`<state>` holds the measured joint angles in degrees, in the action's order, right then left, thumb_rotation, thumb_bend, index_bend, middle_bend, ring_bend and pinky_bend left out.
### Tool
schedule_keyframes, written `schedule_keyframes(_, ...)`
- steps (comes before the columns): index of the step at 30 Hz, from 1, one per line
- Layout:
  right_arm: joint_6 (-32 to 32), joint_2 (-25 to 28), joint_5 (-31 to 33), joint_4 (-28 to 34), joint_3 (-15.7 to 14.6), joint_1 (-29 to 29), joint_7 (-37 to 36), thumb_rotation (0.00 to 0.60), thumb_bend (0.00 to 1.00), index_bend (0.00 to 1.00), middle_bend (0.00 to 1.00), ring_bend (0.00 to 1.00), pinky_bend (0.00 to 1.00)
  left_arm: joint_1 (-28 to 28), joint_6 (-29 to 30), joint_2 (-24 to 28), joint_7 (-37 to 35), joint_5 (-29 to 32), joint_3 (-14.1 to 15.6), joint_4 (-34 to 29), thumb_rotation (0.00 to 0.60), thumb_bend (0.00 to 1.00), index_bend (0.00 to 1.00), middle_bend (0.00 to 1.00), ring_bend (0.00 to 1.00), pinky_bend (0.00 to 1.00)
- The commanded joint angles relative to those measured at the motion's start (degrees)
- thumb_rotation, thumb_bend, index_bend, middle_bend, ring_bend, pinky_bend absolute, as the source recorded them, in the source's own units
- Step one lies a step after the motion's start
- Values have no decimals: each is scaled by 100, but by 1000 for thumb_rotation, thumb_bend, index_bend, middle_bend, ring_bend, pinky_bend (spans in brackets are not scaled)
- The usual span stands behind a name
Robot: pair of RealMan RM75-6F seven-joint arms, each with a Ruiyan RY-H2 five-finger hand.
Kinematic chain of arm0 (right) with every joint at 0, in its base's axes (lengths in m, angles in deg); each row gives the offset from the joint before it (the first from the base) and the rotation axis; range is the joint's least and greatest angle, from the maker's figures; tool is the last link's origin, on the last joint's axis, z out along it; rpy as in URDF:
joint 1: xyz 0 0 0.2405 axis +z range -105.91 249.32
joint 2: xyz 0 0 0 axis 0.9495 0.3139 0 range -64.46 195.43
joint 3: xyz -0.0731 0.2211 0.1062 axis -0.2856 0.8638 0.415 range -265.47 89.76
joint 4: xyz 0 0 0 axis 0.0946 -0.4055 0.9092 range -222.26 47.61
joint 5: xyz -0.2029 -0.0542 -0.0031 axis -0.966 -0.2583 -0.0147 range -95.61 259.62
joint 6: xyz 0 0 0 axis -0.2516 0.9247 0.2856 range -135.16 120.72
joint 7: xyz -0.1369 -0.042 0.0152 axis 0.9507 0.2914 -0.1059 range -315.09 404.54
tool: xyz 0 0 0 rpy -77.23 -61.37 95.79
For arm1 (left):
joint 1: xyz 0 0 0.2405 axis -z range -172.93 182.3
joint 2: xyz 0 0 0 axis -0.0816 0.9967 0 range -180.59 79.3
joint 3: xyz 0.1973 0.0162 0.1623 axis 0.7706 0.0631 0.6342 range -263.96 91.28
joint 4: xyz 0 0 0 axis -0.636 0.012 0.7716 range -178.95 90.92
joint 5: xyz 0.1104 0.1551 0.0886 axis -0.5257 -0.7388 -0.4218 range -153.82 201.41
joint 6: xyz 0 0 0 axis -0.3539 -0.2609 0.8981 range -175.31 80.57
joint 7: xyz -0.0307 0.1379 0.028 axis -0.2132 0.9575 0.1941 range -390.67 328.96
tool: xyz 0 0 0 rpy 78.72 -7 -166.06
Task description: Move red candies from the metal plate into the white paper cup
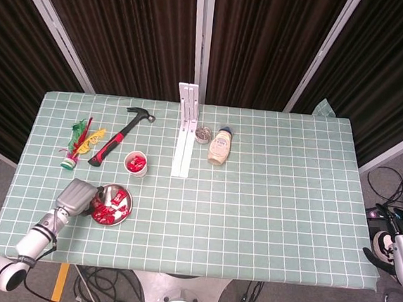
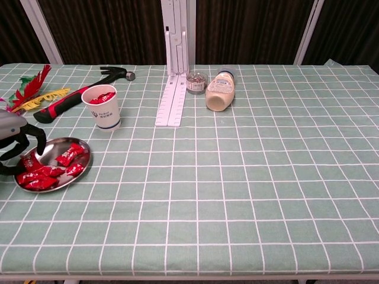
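1 left hand (image 2: pixel 15 139), fingers curled apart and holding nothing, hovers over red candies (image 2: pixel 44 171) in the metal plate (image 2: pixel 83 166).

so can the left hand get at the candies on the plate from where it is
Probably yes. The left hand hangs over the near-left edge of the metal plate, fingers curled down toward the red candies. Nothing lies between them; the white paper cup and hammer sit farther back.

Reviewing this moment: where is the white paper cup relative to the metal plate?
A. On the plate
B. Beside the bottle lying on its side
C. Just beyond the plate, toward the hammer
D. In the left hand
C: the white paper cup stands on the cloth beyond the metal plate, close to the hammer, already holding red candies.
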<state>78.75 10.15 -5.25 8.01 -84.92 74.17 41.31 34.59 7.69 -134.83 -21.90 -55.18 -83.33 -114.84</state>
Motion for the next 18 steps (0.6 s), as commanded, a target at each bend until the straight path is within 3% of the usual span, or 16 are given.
schedule_keyframes(1,0,1,-5,2,0,1,3,600,82,118,244,135,432,2,-25,-56,-59,-18,-24,65,600,290,510,859,852,1000)
schedule_keyframes(10,-1,14,16,16,4,-6,7,600,82,118,244,135,433,-4,-117,-198,-422,8,-123,248,600,361,604,871,855,1000)
schedule_keyframes(18,-44,11,-9,28,6,31,39,600,82,118,244,135,432,-2,354,308,-1099,-107,-517,-535,600,373,616,873,856,1000)
